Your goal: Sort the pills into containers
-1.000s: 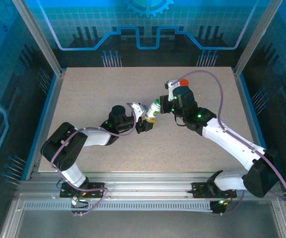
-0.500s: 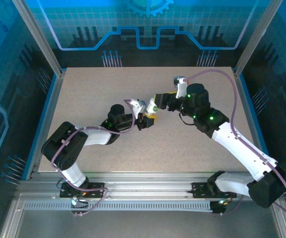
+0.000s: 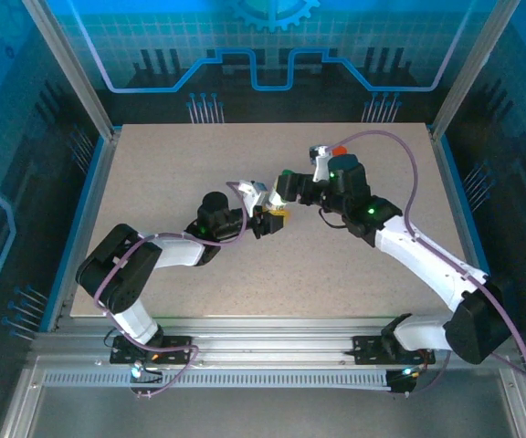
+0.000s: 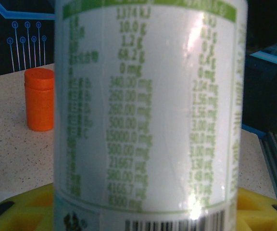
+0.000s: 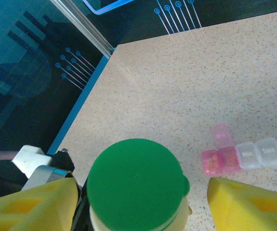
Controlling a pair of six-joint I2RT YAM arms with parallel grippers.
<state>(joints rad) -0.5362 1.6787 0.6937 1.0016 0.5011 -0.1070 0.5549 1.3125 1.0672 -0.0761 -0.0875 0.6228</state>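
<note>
A white bottle [image 4: 148,110] with green label print stands upright between the yellow pads [image 4: 18,207] of my left gripper [image 4: 143,214], which is shut on its body. In the top view the bottle [image 3: 281,191] sits mid-table at the left gripper [image 3: 269,213]. Its green cap [image 5: 134,183] lies between the yellow fingers [image 5: 251,204] of my right gripper [image 5: 138,204], which is open, with a gap to the cap on the right side. The orange bottle [image 4: 40,98] stands capped behind, partly hidden by the right arm in the top view [image 3: 339,149].
A small strip pill box [image 5: 242,154] lies on the speckled table [image 5: 186,82]; its pink cells hold pills, one pink lid is up, and two clear cells are closed. The table's blue left edge [image 5: 81,103] runs well away from it.
The right gripper opened and is now closing on the green cap. The left gripper has kept hold of the white bottle, barely shifting.
</note>
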